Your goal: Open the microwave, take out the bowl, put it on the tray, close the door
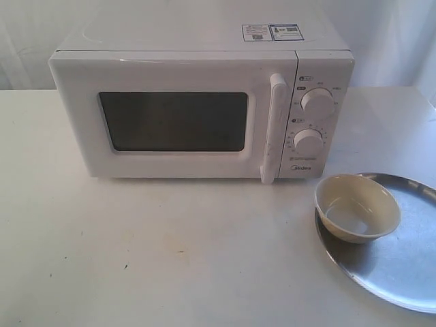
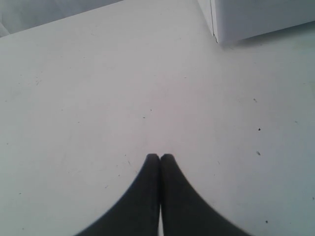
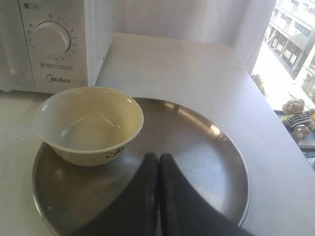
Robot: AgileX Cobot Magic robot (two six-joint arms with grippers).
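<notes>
The white microwave (image 1: 204, 102) stands at the back of the table with its door (image 1: 174, 119) shut and the tall handle (image 1: 275, 126) beside the two dials. The cream-yellow bowl (image 1: 357, 207) sits upright and empty on the left part of the silver tray (image 1: 402, 266). In the right wrist view the bowl (image 3: 89, 123) rests on the tray (image 3: 206, 157) just ahead of my right gripper (image 3: 158, 156), which is shut on nothing above the tray. My left gripper (image 2: 160, 157) is shut and empty over bare table, the microwave's corner (image 2: 231, 22) farther off. Neither arm shows in the exterior view.
The white table (image 1: 170, 252) spreads in front of the microwave. Its right edge (image 3: 266, 128) runs past the tray, with a window and a small teddy bear (image 3: 297, 116) beyond it. A pale curtain hangs behind the microwave.
</notes>
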